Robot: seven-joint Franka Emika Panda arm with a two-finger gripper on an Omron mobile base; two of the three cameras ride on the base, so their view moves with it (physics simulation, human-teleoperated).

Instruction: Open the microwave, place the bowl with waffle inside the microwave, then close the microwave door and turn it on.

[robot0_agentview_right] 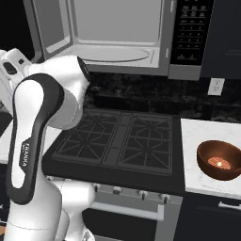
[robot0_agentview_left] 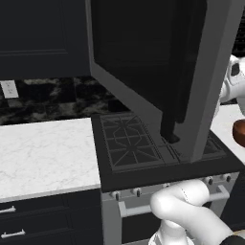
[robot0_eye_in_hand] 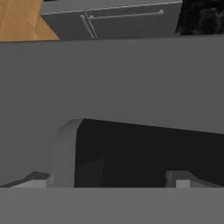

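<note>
**Fingers spread at the open door; bowl not yet collected**

Fingers (robot0_eye_in_hand: 186,178) stand spread wide with nothing between them; gripper (robot0_eye_in_hand: 109,181) faces the grey frame and dark glass of the microwave door (robot0_eye_in_hand: 131,87), very close.

Left base view: the door (robot0_agentview_left: 158,62) is swung far out over the stove (robot0_agentview_left: 139,143), handle (robot0_agentview_left: 179,86) toward the camera. Judged: it hangs there because the opening step is done or nearly so. A sliver of the bowl (robot0_agentview_left: 239,131) shows at the right edge.

Right base view: the microwave (robot0_agentview_right: 122,28) cavity is exposed, pale and bare. The bowl (robot0_agentview_right: 220,160) sits on the counter (robot0_agentview_right: 207,132) right of the stove, near its front edge, with the waffle (robot0_agentview_right: 220,163) flat on its bottom. The arm (robot0_agentview_right: 42,117) is raised at the left, well apart from the bowl.

Judged next: push the door wider open from its inner side, then reach right for the bowl.
</note>
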